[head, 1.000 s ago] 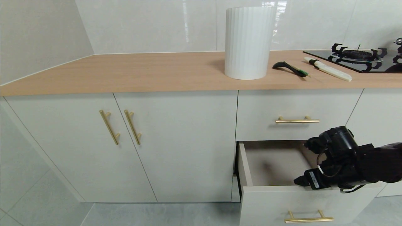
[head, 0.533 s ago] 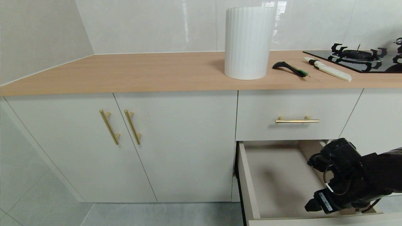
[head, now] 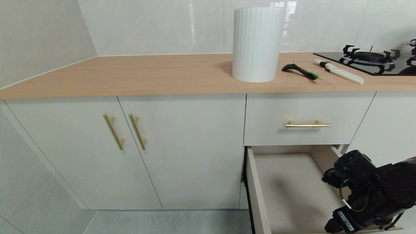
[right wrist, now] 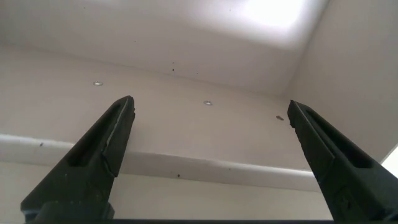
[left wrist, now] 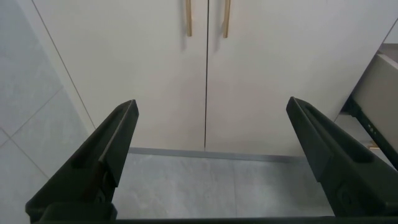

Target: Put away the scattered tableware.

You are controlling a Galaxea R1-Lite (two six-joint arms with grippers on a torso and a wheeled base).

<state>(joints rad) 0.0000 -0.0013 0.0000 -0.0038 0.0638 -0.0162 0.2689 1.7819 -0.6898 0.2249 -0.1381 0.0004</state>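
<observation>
Drawer [head: 292, 188] stands pulled far out, its pale floor open to view and its left wall a long edge. I see the right gripper [right wrist: 210, 106] over the drawer's right front corner, jaws spread wide, holding nothing. The left gripper [left wrist: 211, 106], equally wide and empty, faces the cupboard doors [left wrist: 205, 62] left of the drawer. Above the drawer, on the countertop [head: 130, 74], the white knife [head: 339, 71] and a black-handled tool [head: 300, 71] lie near each other, not touching.

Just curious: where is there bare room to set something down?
The countertop left of the white canister is bare; so is the open drawer floor. Between canister and stove, a black tool and white knife crowd it.
</observation>
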